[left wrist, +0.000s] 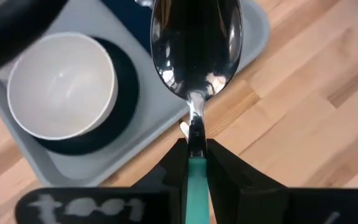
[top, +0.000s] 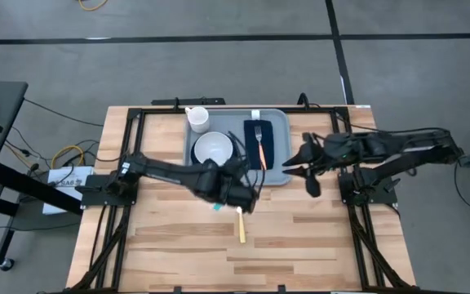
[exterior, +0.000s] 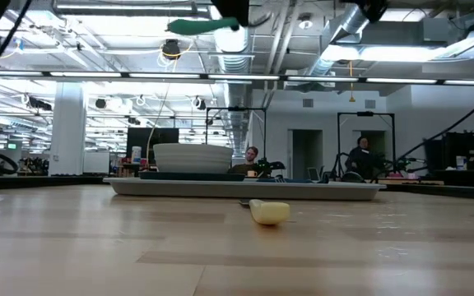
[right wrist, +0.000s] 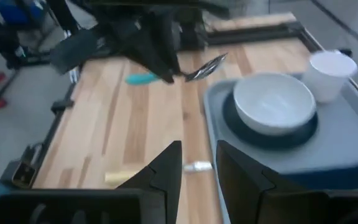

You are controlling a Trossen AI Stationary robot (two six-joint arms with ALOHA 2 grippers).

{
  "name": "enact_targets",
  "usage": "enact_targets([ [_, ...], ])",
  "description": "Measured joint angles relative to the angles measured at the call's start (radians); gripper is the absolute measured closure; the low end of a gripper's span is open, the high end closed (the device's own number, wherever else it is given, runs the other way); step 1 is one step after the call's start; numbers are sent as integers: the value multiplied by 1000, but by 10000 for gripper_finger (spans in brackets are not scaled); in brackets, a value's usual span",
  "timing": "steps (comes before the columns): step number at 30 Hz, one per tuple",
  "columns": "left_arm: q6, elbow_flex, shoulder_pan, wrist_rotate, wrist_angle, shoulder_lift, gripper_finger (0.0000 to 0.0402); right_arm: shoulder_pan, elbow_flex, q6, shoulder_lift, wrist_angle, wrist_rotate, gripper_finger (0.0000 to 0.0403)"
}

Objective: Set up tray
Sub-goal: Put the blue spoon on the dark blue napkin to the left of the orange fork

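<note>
The light grey-blue tray (top: 277, 175) lies at the table's far middle. It holds a white cup (top: 197, 119), a white bowl (top: 214, 149) on a dark round plate, and a dark napkin (top: 269, 145) with a fork (top: 259, 139) on top. My left gripper (top: 246, 194) hovers by the tray's near edge, shut on a teal-handled spoon (left wrist: 194, 50). The spoon's bowl is over the tray's near rim. My right gripper (right wrist: 197, 165) hangs open above the table to the right of the tray, with nothing between its fingers. My left gripper pinches the spoon between its two fingers at the top of the teal handle (left wrist: 196, 163), where it meets the metal neck. The fingers slant down toward the tray. The metal bowl sticks out ahead of the fingertips, and the teal end (top: 217, 207) trails behind. The spoon is lifted clear.
A utensil with a pale yellow handle (top: 241, 225) lies on the bare wood just near of the tray, below my left gripper. Black frame rails run along both sides of the table. Open wood stretches toward the near edge.
</note>
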Motion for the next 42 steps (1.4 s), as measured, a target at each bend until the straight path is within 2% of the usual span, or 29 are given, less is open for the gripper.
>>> enact_targets([
  [4,-15,0,-67,-115,-9,0,375,37,-141,-1,5,248,5,310],
  [8,-31,0,-105,-200,-12,0,374,84,-277,-57,45,577,8,308],
  [12,-35,1,-114,-281,-12,7,373,137,-351,-140,112,888,13,301],
  [20,-13,-64,-114,-382,49,13,373,205,-352,-326,285,1137,181,275],
  [24,-13,-105,-111,-400,76,11,373,219,-352,-363,333,1207,302,254],
  [29,-35,-140,-127,-479,102,12,372,218,-352,-359,341,1209,424,225],
  [35,-36,-182,-137,-536,149,12,372,218,-352,-359,341,1211,508,200],
  [42,-37,-222,-138,-546,175,12,372,192,-352,-364,341,1211,507,197],
])
